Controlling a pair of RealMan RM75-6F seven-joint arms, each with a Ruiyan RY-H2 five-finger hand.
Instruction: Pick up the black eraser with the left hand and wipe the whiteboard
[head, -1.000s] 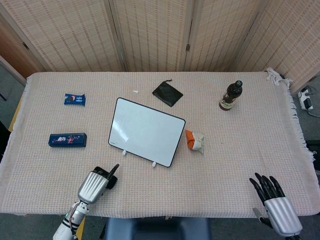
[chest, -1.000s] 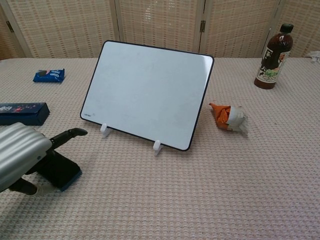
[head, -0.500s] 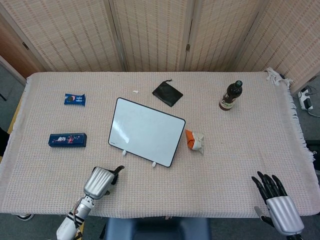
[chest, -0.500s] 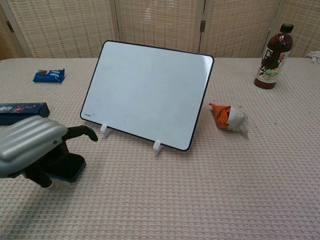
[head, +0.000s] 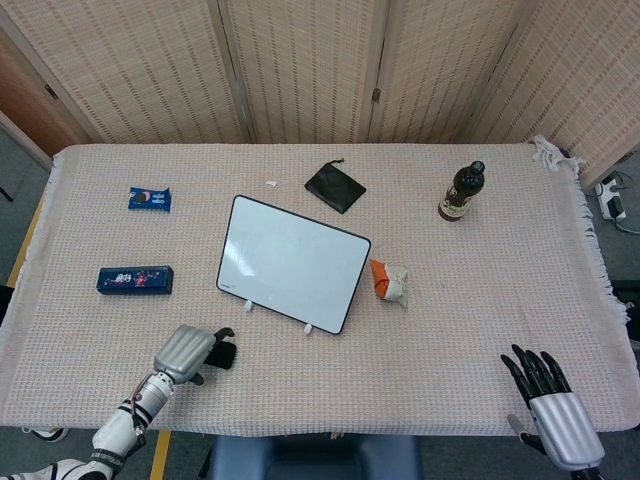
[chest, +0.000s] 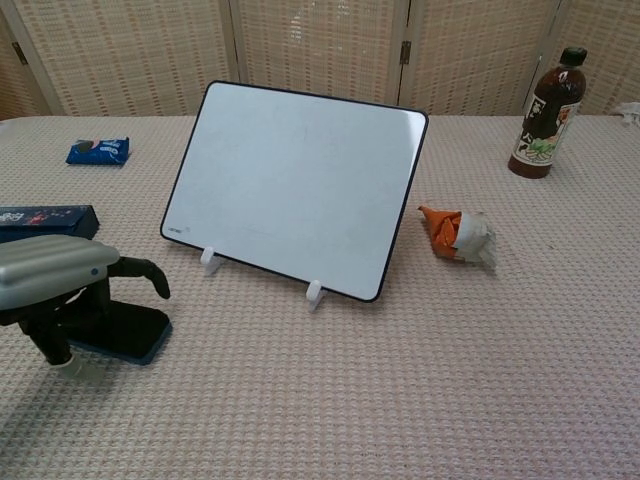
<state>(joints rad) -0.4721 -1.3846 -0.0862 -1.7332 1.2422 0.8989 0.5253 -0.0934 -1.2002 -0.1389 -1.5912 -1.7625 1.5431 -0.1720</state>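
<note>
The black eraser (head: 222, 354) (chest: 122, 333) lies flat on the cloth near the table's front left edge. My left hand (head: 185, 352) (chest: 52, 285) hovers over its left end with fingers curled downward; one finger arches past the eraser's far side and the thumb points down at its near side. The whiteboard (head: 292, 262) (chest: 295, 185) stands tilted on two white feet at mid-table, its surface clean. My right hand (head: 550, 405) hovers at the front right edge, fingers spread and holding nothing; the chest view does not show it.
An orange-and-white wrapper (head: 388, 281) (chest: 457, 234) lies right of the board. A brown bottle (head: 461, 192) (chest: 546, 102) stands at the back right, a black pouch (head: 335, 186) behind the board. A blue snack pack (head: 150, 198) (chest: 98, 151) and dark blue box (head: 135, 279) (chest: 45, 218) lie left.
The eraser went from tilted under my left hand to flat on the cloth. My left hand turned in place. The right hand stayed put.
</note>
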